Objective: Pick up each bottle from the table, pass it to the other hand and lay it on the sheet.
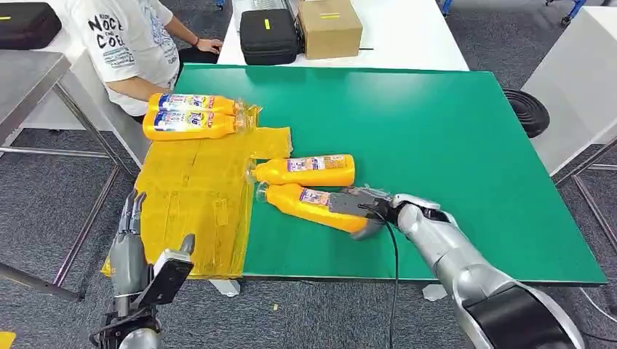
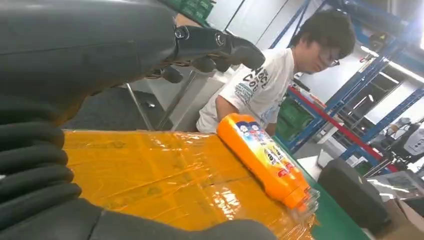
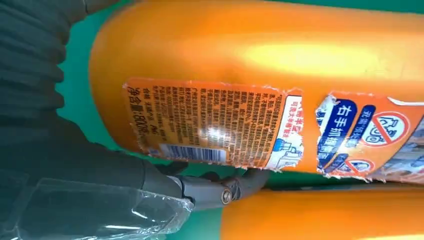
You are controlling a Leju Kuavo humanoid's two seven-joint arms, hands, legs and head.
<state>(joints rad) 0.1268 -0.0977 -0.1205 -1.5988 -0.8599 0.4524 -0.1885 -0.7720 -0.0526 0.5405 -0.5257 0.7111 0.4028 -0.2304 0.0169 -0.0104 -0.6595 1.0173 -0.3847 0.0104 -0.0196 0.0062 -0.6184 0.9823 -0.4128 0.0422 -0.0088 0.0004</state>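
Orange plastic bottles: two lie on the yellow plastic sheet (image 1: 196, 196) at its far end; two lie on the green table (image 1: 451, 145), off the sheet. The right hand (image 1: 360, 206) is open around the nearer bottle (image 1: 313, 206), not yet lifted. The left hand (image 1: 131, 243) hangs open, empty. Judged roughly half complete

Hidden and cropped parts

In the head view, lower centre, the right hand (image 1: 361, 207) covers the base end of the nearer orange bottle (image 1: 309, 204), so the contact of its fingers is hard to judge. The person (image 1: 131, 43) at upper left is cut by the top edge. The bottle label print is too small to read in the head view. In the right wrist view the bottle runs past the frame edges.
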